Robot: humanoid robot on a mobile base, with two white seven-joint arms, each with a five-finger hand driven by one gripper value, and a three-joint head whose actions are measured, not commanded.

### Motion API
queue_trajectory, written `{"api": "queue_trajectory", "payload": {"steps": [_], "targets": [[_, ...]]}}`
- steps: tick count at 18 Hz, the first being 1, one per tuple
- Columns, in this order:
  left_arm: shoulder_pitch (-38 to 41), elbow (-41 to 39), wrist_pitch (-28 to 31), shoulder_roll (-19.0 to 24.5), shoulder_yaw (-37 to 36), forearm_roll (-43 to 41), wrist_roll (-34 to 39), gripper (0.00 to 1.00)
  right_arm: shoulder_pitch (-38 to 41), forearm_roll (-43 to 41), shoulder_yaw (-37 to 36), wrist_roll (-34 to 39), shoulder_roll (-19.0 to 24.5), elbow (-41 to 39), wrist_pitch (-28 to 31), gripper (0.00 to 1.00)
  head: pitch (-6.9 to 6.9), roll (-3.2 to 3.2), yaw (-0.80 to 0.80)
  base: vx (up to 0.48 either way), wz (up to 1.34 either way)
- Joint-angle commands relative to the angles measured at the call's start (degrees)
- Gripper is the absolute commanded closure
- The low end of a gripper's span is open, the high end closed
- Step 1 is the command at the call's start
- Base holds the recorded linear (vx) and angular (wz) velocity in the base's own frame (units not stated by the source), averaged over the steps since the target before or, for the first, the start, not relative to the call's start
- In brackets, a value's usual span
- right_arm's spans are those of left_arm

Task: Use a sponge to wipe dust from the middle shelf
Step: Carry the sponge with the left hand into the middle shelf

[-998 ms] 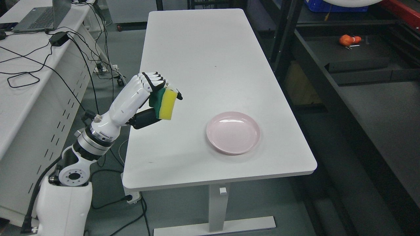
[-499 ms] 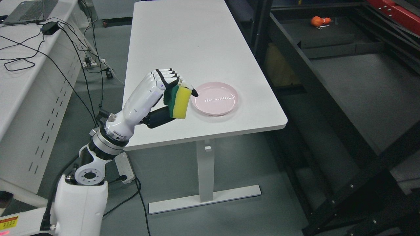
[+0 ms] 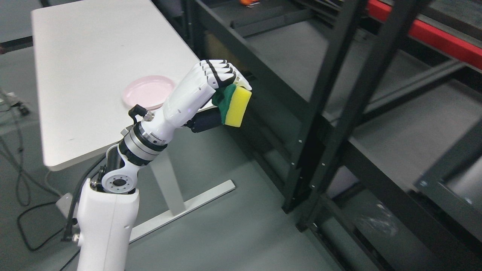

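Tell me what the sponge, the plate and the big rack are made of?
Sponge: looks like soft yellow foam with a rough green scrubbing layer, matte. Plate: probably plastic or glazed ceramic; it is smooth, pink and slightly shiny. Rack: most likely metal painted matte black, judging by its thin straight beams and bolt heads.

You are seeing: sponge (image 3: 237, 107) showing yellow foam with green scouring back | left hand (image 3: 211, 88) showing white shell, black finger joints | plate (image 3: 148, 90) looking pale pink | table (image 3: 86, 67) white | shelf rack (image 3: 339, 94) black, red beam (image 3: 433, 39) behind
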Motion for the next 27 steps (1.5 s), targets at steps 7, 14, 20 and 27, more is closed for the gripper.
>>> {"api": "queue_trajectory", "payload": {"steps": [7, 14, 20, 27], "targets": [[-18.1, 7.9, 0.0, -0.1, -22.3, -3.6, 0.5, 1.0, 0.0, 0.0, 0.0, 0.0, -1.0, -1.0, 4.1, 0.0, 0.0, 0.0, 0.0, -0.208, -1.11], [-37.8, 18.6, 0.0, -0.1, -30.0, -4.1, 0.7, 1.0, 0.0, 0.0, 0.0, 0.0, -1.0, -1.0, 4.1, 0.0, 0.0, 0.0, 0.0, -0.063, -0.73], [-55.0, 27.8, 0.0, -0.1, -39.0, -10.9, 1.8, 1.0, 0.0, 0.0, 0.0, -0.1, -1.0, -1.0, 4.1, 0.0, -0.01, 0.0, 0.0, 0.037, -0.32], [-55.6, 29.9, 3.5, -0.1, -50.9, -20.8, 1.8, 1.0, 0.0, 0.0, 0.0, 0.0, -1.0, -1.0, 4.2, 0.0, -0.01, 0.0, 0.0, 0.028, -0.18]]}}
